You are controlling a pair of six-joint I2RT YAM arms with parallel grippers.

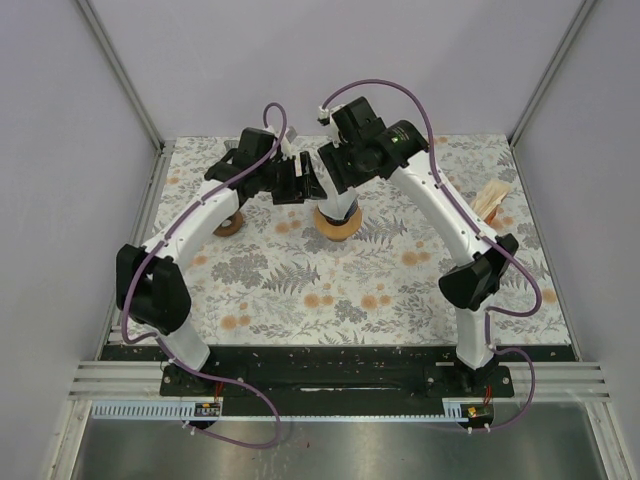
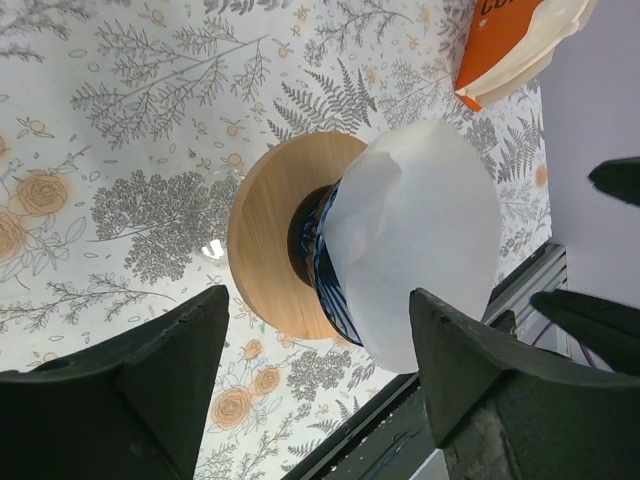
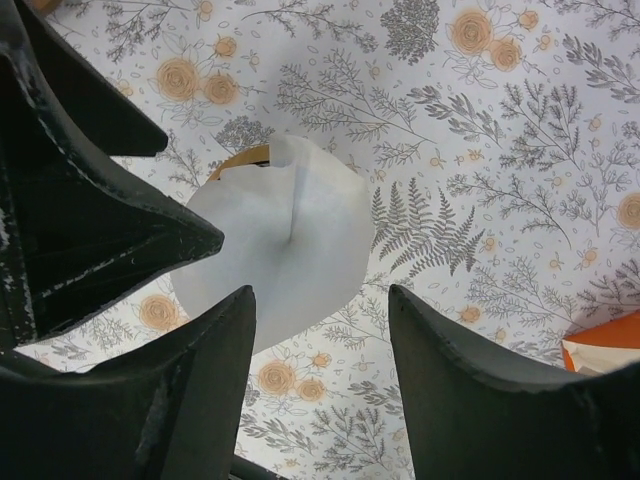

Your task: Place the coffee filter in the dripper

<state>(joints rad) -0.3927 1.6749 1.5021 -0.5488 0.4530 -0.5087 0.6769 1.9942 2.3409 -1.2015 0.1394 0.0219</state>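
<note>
Centre frame: coffee filter (image 2: 420, 240) resting in dripper (image 2: 275, 235), presumably why left pincer (image 2: 315, 370) and right pincer (image 3: 320, 370) stand apart, gripping nothing.

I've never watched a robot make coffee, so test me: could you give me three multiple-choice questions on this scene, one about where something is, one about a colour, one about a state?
1. Where is the white coffee filter?
A) flat on the tablecloth
B) in the dripper
C) inside a mug

2. What colour is the dripper's round collar?
A) pale wood
B) red
C) green

3. How do the left gripper and the right gripper stand?
A) both shut on the filter
B) one holds a spoon
C) both open, holding nothing

Answers:
1 B: the filter sits in the top of the dripper.
2 A: the disc under the blue cone is light wood.
3 C: both hover above the filter with jaws apart, and neither is gripping it.
</note>
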